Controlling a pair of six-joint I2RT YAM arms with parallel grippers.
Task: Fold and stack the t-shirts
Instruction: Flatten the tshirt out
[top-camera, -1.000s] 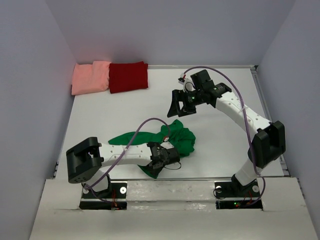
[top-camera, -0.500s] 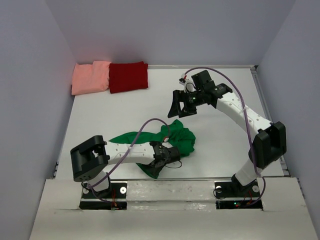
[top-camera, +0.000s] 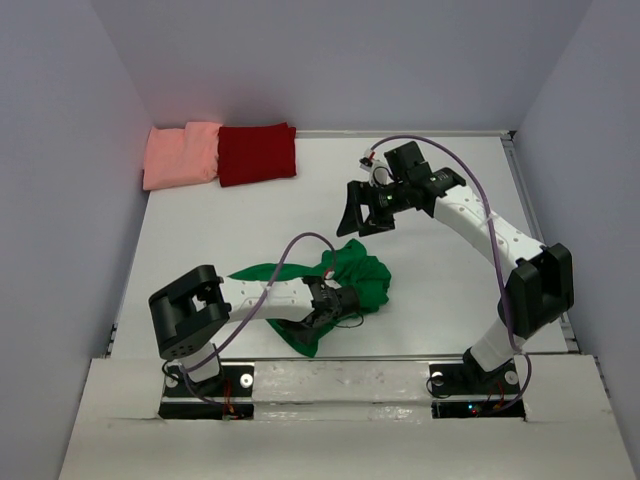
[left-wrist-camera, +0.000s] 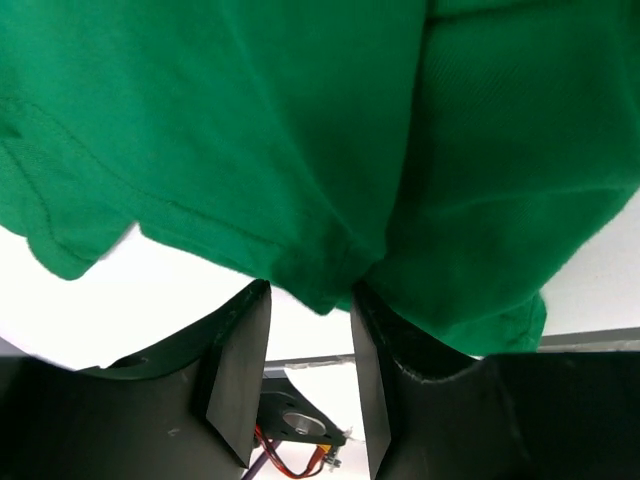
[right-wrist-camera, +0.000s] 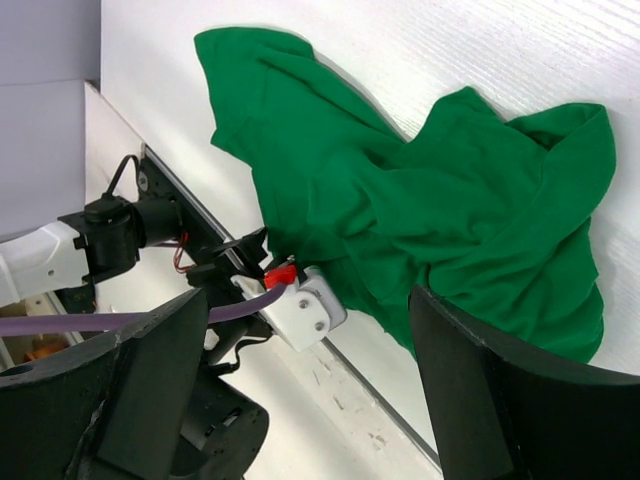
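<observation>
The bright green t-shirt (top-camera: 365, 275) lies crumpled near the table's front edge. It also shows in the left wrist view (left-wrist-camera: 300, 130) and the right wrist view (right-wrist-camera: 430, 210). My left gripper (top-camera: 350, 302) lies low at the shirt's near side. Its jaws (left-wrist-camera: 310, 300) stand narrowly apart, pinching a fold of the green hem at their tips. My right gripper (top-camera: 360, 222) hovers wide open and empty above the shirt's far edge (right-wrist-camera: 305, 330). The salmon-pink t-shirt (top-camera: 182, 153) and the dark red t-shirt (top-camera: 257, 153) lie folded side by side in the far left corner.
The white table (top-camera: 250, 220) is walled in by grey panels on the left, back and right. A raised white ledge (top-camera: 340, 380) runs along the front edge just in front of the green shirt. The left arm's purple cable (top-camera: 290, 245) arches over the shirt.
My left arm has shifted a little and its gripper has dipped slightly and begun closing on the green shirt. The right arm has barely moved.
</observation>
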